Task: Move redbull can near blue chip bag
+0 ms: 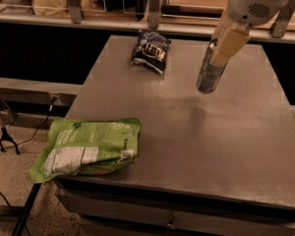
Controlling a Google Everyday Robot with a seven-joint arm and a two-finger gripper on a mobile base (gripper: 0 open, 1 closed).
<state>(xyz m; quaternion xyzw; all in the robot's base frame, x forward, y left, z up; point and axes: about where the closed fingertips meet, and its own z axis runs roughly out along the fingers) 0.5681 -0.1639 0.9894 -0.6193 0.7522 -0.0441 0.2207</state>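
Observation:
The redbull can (209, 74) is a slim silver-grey can, tilted and held above the grey table (187, 132), with its shadow on the tabletop below and to the left. My gripper (223, 47) comes down from the upper right and is shut on the can's upper part; a cream finger (230, 44) covers the can's top. The blue chip bag (150, 50) is small, dark blue with white lettering, and lies at the table's far edge, left of the can.
A large bright green bag (86, 148) with a white nutrition label lies at the table's front left corner, overhanging the edge. A shelf rail with posts (152, 6) runs behind the table. Cables and a stand leg (5, 132) are on the floor at left.

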